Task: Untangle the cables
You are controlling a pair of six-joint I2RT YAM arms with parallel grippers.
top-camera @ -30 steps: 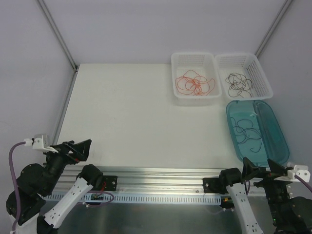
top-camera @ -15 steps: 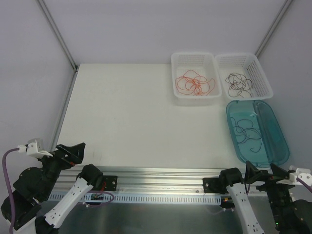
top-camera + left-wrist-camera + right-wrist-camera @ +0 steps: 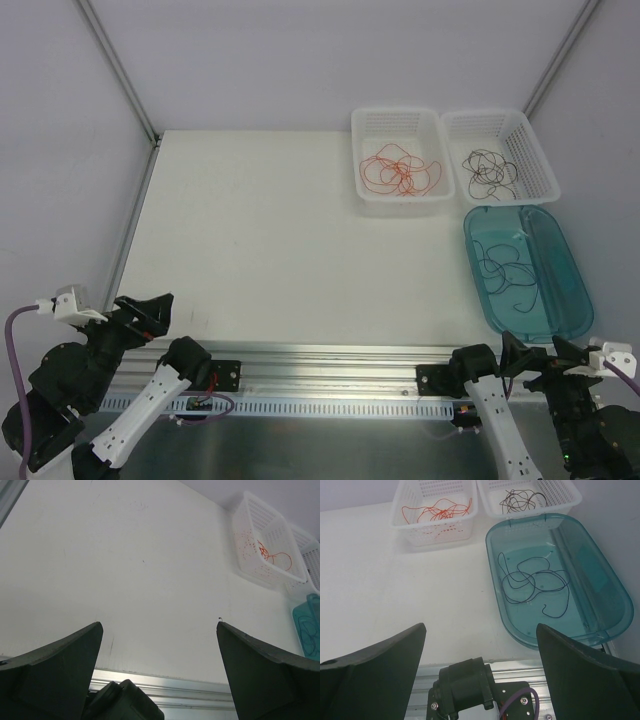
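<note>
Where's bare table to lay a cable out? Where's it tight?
Free: the white table left of the red-cable basket and teal tray, from back edge to front rail. Tight: far right, where those and the dark-cable basket sit close-packed.

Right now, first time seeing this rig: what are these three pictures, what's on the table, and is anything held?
Two robot arms are bolted at the near edge of a white table. The overhead picture looks down from behind them. The other two come from a camera on each wrist, so the dark wedges in their bottom corners are that gripper's own fingers. The left gripper and right gripper are both open and hold nothing. At the far right, one white basket holds red-orange wires, and the other basket holds dark wires. Nearer the arms, a teal tray holds a loose dark wire.
</note>
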